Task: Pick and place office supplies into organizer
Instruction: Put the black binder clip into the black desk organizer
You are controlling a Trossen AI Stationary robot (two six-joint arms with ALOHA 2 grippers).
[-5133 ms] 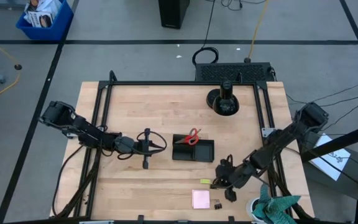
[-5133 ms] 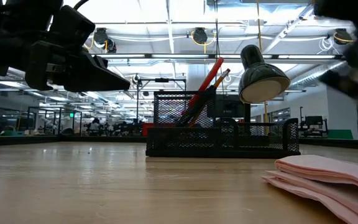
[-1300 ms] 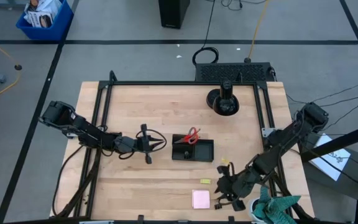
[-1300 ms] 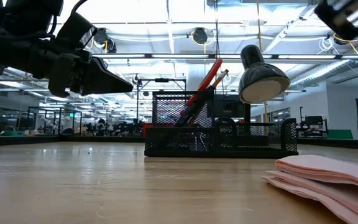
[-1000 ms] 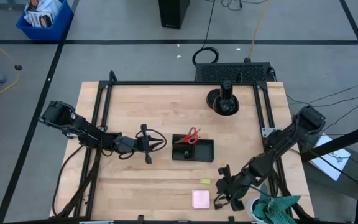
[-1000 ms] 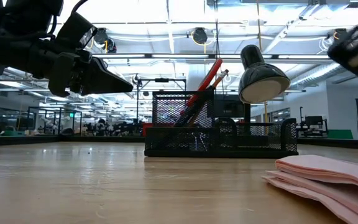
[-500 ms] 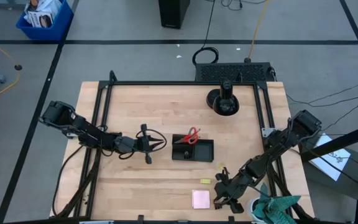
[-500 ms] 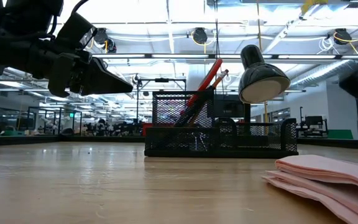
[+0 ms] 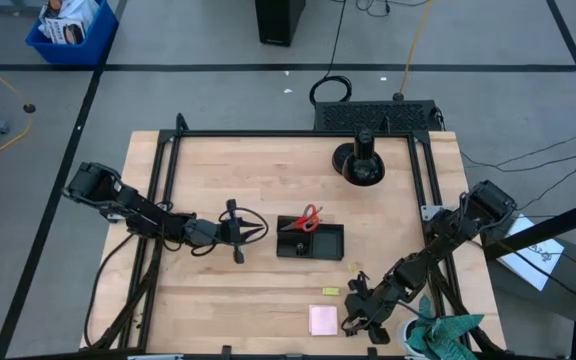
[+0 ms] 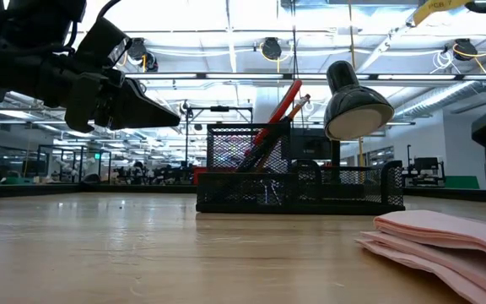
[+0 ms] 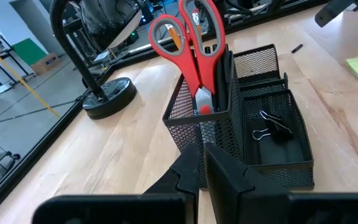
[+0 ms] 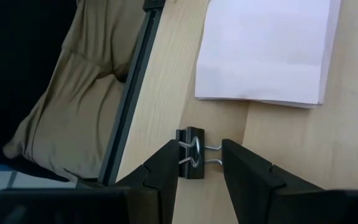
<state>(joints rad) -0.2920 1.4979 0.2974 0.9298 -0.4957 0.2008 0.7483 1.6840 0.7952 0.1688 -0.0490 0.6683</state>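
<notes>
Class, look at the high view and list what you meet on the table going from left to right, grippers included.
Left gripper → black organizer with the red-handled scissors → pink sticky-note pad → right gripper → black lamp base → teal-green cloth.

A black mesh organizer point(image 10: 300, 181) stands on the wooden surface point(image 10: 142, 253), seen level from table height. Red-handled scissors point(image 10: 275, 118) and an orange pencil point(image 10: 300, 103) stick up at a slant from the organizer's taller compartment. Just behind the organizer's low part rises a dark lamp head point(image 10: 357, 105), tilted downward. Just to the left of the organizer, above the surface, hangs the left gripper point(image 10: 129, 97), pointing toward it. Nearer the camera, right of the organizer, lies a pink sticky-note pad point(image 10: 445, 241) with its edges fanned.
</notes>
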